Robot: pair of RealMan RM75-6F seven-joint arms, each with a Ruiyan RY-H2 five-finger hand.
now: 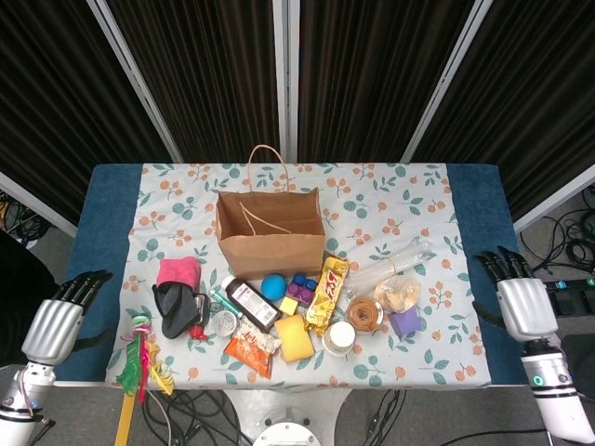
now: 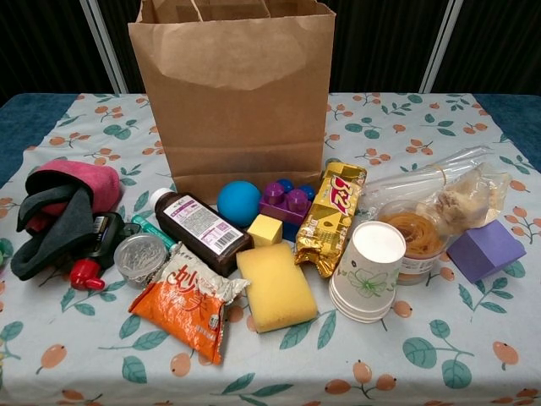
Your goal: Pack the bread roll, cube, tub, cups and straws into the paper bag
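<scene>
Brown paper bag [image 1: 271, 229] upright and open-topped mid-worktop [image 1: 469, 200], stacked white paper cups [image 2: 368, 269] near its front. Left hand [image 1: 58, 318] and right hand [image 1: 522, 304] at opposite worktop edges, fingers spread, holding nothing.

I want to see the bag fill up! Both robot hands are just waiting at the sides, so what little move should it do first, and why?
Probably bring the right hand in toward the purple cube. Both hands hold nothing, and the paper bag stands open. The cube lies on the right side of the pile, nearest that hand, with open cloth around its outer side, so it looks easiest to reach. The left hand is far from the cube.
</scene>
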